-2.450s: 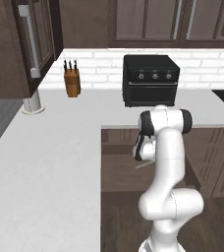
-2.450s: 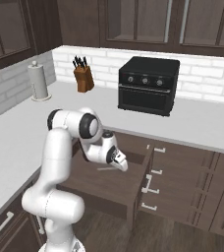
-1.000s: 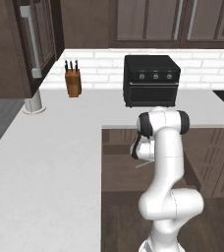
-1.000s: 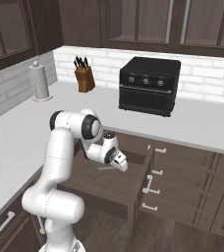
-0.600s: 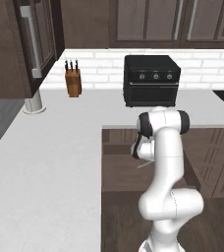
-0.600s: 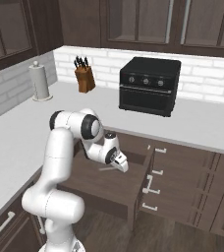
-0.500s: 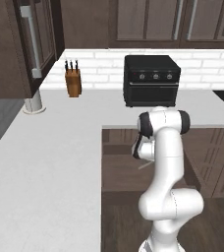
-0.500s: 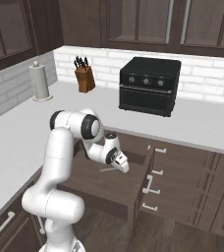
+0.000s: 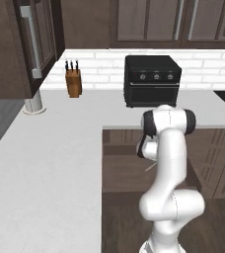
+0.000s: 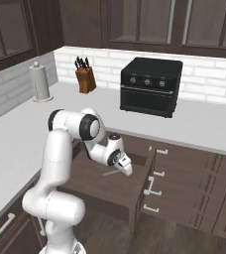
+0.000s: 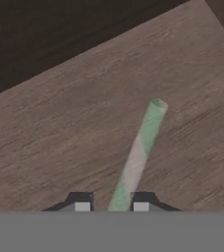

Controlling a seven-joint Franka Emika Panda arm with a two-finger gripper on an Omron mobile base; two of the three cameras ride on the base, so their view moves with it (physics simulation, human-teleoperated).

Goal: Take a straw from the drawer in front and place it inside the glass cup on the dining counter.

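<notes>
Over the drawer (image 10: 110, 186), the bent-down end effector (image 11: 111, 205) pinches the straw (image 11: 137, 153).

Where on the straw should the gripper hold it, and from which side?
Near one end, from above, fingers closing across its width. The straw is a thin straight tube low over the open drawer floor, so only its narrow width fits between the fingers. In the hand view the gripper already straddles its near end; whether the fingers actually pinch it isn't clear.
</notes>
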